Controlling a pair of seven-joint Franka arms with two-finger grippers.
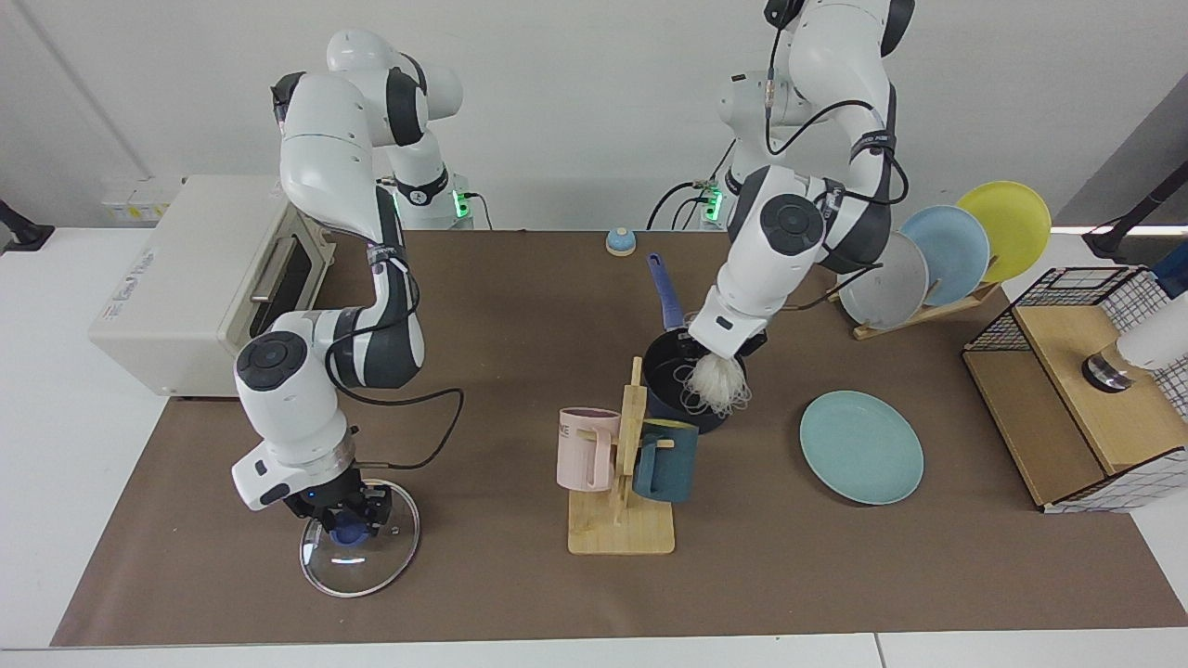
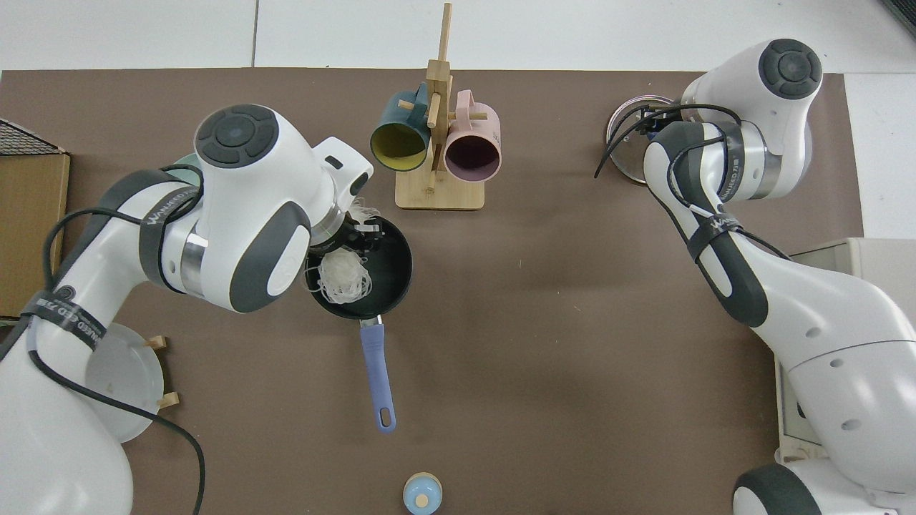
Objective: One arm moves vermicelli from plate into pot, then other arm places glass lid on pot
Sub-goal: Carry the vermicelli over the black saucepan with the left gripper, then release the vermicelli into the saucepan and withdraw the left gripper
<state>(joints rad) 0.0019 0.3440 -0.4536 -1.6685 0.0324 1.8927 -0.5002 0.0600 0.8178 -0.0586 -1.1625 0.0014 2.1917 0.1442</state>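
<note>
The vermicelli (image 1: 715,382) hangs as a loose white tuft from the left tool (image 1: 719,357), which is clenched on its top, and it dangles right over the open pot (image 1: 694,378); from above you see its strands (image 2: 343,277) spread against the pot's black inside, near the wall on the arm's side. Expect it to handle as light, soft and springy: strands stray sideways, so you may find a few catch on the rim or cling to the fingers when you let go; a low release near the pot's middle looks safest. The teal plate (image 1: 861,447) lies bare on the desk (image 1: 520,297) to the right of the pot in the facing view, well apart from it. At the near left, the glass lid (image 1: 358,547) lies flat on the desk with the right tool (image 1: 345,521) at its blue knob (image 1: 347,534); you cannot tell from either view whether that tool grips it. The lid is stiff, smooth and fragile, so take it by the knob and keep it level. The mug rack (image 1: 624,482) stands just in front of the pot.
</note>
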